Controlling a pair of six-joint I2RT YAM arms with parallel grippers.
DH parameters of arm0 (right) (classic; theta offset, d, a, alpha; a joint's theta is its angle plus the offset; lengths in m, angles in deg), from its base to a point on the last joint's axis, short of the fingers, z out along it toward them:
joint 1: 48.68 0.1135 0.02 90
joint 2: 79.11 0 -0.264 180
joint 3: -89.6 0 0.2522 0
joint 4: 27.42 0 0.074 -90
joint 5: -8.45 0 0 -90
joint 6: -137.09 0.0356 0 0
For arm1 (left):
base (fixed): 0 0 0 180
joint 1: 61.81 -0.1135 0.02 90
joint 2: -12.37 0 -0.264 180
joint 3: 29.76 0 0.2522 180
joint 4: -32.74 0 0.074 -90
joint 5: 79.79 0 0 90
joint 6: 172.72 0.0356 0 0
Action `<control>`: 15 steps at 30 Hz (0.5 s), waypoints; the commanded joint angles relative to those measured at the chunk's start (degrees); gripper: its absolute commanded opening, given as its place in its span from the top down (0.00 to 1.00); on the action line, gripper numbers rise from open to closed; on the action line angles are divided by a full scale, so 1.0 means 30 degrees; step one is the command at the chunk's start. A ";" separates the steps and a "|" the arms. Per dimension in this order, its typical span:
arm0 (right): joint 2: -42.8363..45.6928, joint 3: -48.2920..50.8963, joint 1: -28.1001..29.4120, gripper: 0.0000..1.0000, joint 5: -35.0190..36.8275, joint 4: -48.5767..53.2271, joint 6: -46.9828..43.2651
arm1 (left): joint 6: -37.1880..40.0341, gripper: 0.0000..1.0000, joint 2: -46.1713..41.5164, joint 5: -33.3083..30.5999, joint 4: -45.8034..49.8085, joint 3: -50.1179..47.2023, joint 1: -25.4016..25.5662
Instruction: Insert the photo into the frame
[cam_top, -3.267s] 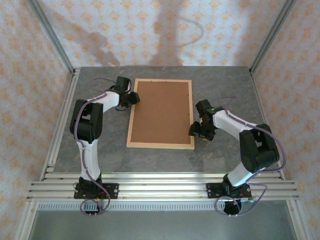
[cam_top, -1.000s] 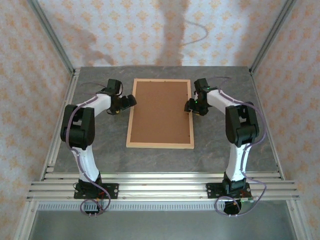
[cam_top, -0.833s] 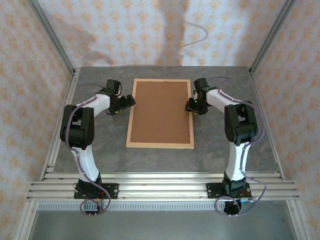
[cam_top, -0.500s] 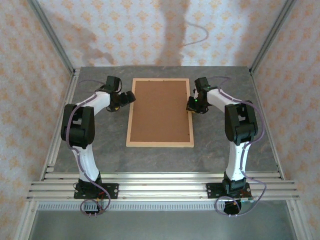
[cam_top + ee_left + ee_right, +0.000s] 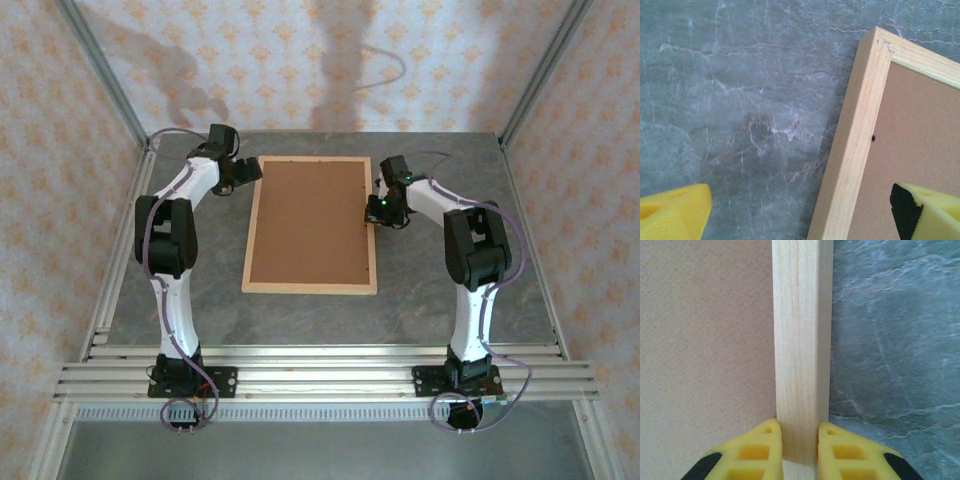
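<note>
Two claws flank the frame (image 5: 801,340), which lies flat on the counter (image 5: 450,300), board (image 5: 310,225) up, long axis running away from the bases. Clamped on its right rail: right claw (image 5: 799,440), rail running straight ahead. Spread wide: left claw (image 5: 800,215), straddling the far-left corner, rail between its fingers, apparently untouched. Left closes next, likely.

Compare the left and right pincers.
The left pincer stands wide open; the right pincer is shut on the frame. The left pincer straddles the frame's left rail near the far corner, table on one side and board on the other; the right pincer clamps the right rail. Both have yellow fingers.
</note>
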 commanded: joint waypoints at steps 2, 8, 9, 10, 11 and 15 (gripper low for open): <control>-0.0972 0.0004 0.0572 0.83 -0.0062 0.1236 -0.0835 | 0.1842 0.07 0.2042 -0.0274 0.3069 0.2976 -0.0153; -0.1052 -0.0216 0.0575 0.84 -0.0088 0.1376 -0.0967 | 0.2575 0.07 0.3925 -0.0270 0.4937 0.5961 -0.0265; -0.1057 -0.0203 0.0570 0.84 -0.0110 0.1375 -0.0970 | 0.2553 0.07 0.4023 -0.0294 0.5040 0.6099 -0.0287; -0.1038 -0.0202 0.0566 0.84 -0.0080 0.1374 -0.0956 | 0.2510 0.07 0.4091 -0.0312 0.5047 0.6167 -0.0328; -0.1044 -0.0209 0.0574 0.84 -0.0075 0.1385 -0.0975 | 0.2439 0.07 0.4099 -0.0342 0.4997 0.6152 -0.0384; -0.1190 -0.0261 0.0588 0.84 -0.0063 0.1476 -0.1062 | 0.2108 0.08 0.4306 -0.0159 0.4814 0.6150 -0.0528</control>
